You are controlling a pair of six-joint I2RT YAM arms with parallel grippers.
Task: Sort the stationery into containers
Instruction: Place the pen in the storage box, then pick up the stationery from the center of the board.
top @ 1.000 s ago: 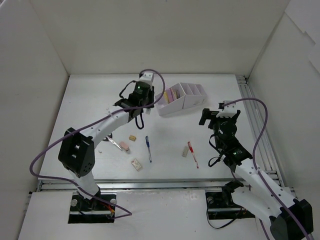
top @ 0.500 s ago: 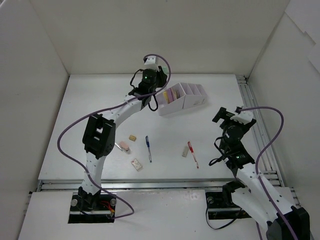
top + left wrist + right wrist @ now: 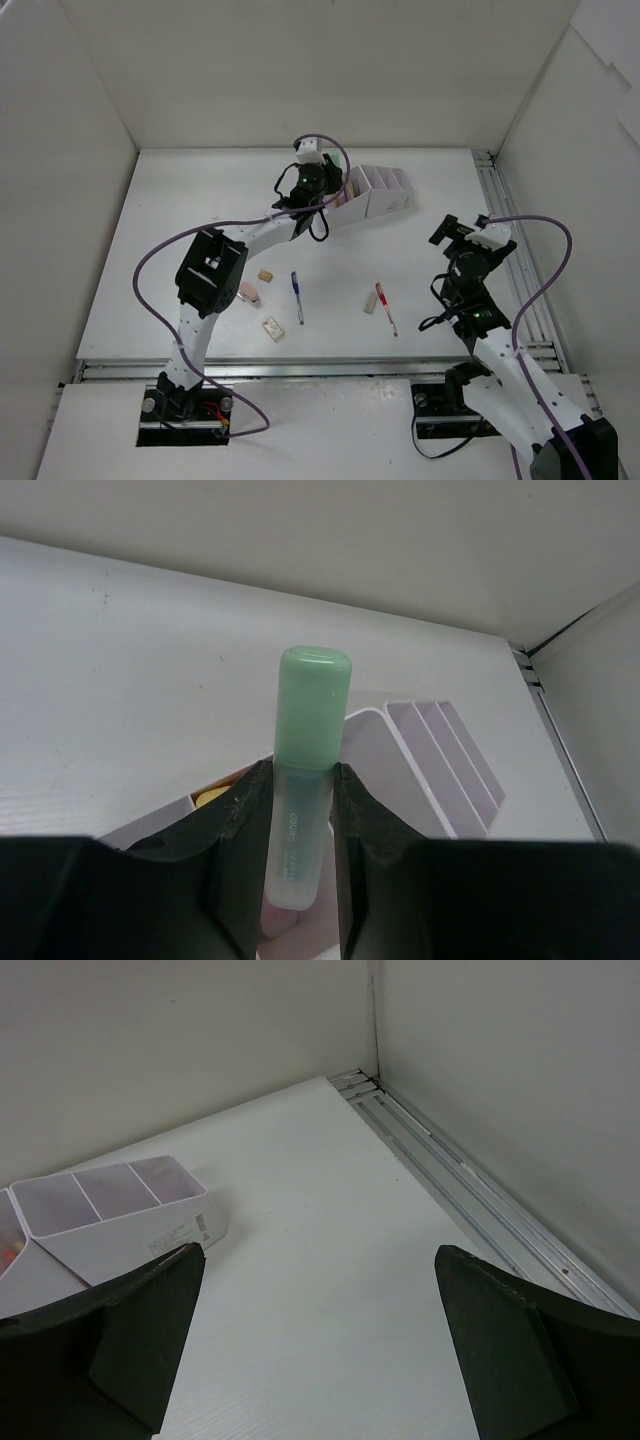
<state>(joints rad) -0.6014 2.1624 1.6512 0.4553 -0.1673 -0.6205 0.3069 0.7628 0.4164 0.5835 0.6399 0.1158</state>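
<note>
A green-capped marker is pinched upright between the fingers of my left gripper, which is shut on it. It hangs over the left end compartment of the white and pale-lilac organizer, where a yellow item and a pink one lie. From above, the left gripper is at the organizer's left end. The right gripper is open and empty, off to the organizer's right. On the table lie a blue pen, a red pen and small erasers.
A tan eraser and a pinkish piece lie left of the blue pen, and a pale eraser touches the red pen. White walls enclose the table. A metal rail runs along its right edge.
The left arm has swung back and to the right with the marker, reaching the organizer's left end. The right gripper has shifted a little to the right and stays open.
</note>
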